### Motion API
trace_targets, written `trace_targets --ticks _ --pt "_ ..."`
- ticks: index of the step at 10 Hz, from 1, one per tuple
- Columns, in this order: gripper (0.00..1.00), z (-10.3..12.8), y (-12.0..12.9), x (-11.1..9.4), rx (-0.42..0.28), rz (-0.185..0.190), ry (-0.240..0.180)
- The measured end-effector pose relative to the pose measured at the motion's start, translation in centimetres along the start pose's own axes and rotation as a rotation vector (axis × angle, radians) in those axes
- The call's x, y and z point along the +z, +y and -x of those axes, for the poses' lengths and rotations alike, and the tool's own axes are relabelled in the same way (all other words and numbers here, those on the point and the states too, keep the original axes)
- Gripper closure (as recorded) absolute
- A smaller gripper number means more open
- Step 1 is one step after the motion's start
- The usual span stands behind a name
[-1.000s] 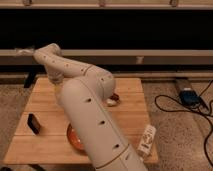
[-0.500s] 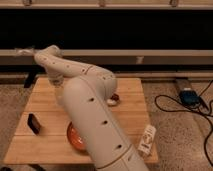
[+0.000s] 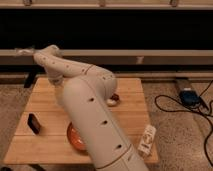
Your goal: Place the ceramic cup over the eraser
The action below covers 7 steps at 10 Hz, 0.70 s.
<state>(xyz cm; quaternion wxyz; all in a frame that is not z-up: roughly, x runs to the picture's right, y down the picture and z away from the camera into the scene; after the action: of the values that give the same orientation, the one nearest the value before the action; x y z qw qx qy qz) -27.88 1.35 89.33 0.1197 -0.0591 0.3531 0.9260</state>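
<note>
The eraser (image 3: 33, 123), a small black block, stands near the left edge of the wooden table (image 3: 131, 122). My white arm (image 3: 90, 115) rises from the bottom of the view, bends over the table's middle and folds back from the far left. The gripper is hidden behind this arm, somewhere over the table's middle, and it is half open and closing. I cannot see anything in it. The ceramic cup does not show plainly. A small pale shape with a reddish edge (image 3: 114, 99) peeks out at the arm's right side, and I cannot tell what it is.
An orange bowl (image 3: 74, 138) lies at the front of the table, half covered by the arm. A red-and-white object (image 3: 147, 139) sits at the front right corner. Black cables and a blue device (image 3: 189, 96) lie on the floor to the right. A dark wall runs behind.
</note>
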Motion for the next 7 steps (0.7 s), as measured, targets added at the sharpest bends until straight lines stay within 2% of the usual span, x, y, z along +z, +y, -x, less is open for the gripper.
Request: trace_targets --ticks 7 --pt "0.51 0.04 0.02 0.0 0.001 0.001 0.0"
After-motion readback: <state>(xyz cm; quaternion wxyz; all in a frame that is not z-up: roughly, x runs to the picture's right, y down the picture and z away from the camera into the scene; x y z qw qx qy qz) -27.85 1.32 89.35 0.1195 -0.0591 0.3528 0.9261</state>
